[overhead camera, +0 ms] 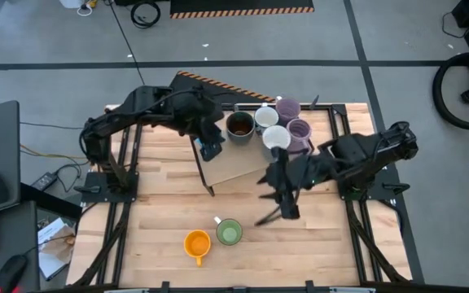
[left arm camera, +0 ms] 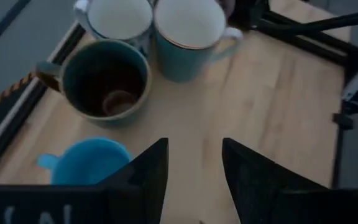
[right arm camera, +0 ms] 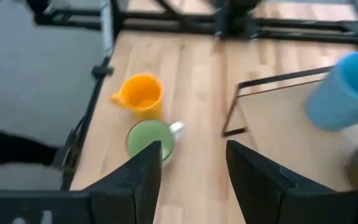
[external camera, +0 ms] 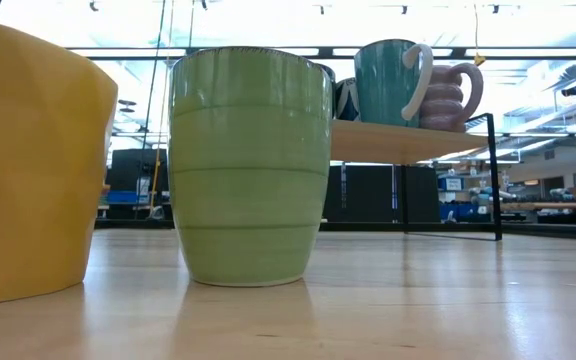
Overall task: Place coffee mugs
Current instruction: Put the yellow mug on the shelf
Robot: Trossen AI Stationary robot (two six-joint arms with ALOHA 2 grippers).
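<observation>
A raised wooden shelf [overhead camera: 238, 167] carries a dark brown mug [overhead camera: 239, 126], a white-grey patterned mug [overhead camera: 266, 118], two lilac mugs [overhead camera: 287, 107] and a teal mug with a white inside [overhead camera: 276, 138]. A blue mug [left arm camera: 89, 162] also stands there, beside my left gripper [left arm camera: 194, 146], which hovers open over the shelf [overhead camera: 210, 149]. An orange mug [overhead camera: 197, 242] and a green mug [overhead camera: 229, 232] stand upright on the table near its near edge. My right gripper [right arm camera: 193, 149] is open above the table [overhead camera: 279, 199], between the shelf and the green mug [right arm camera: 149, 140].
The shelf's black metal frame and legs [right arm camera: 232, 109] stand between the shelf top and the lower table. Both arm bases and their rails flank the table. Bare wood [overhead camera: 316, 244] lies to the right of the green mug.
</observation>
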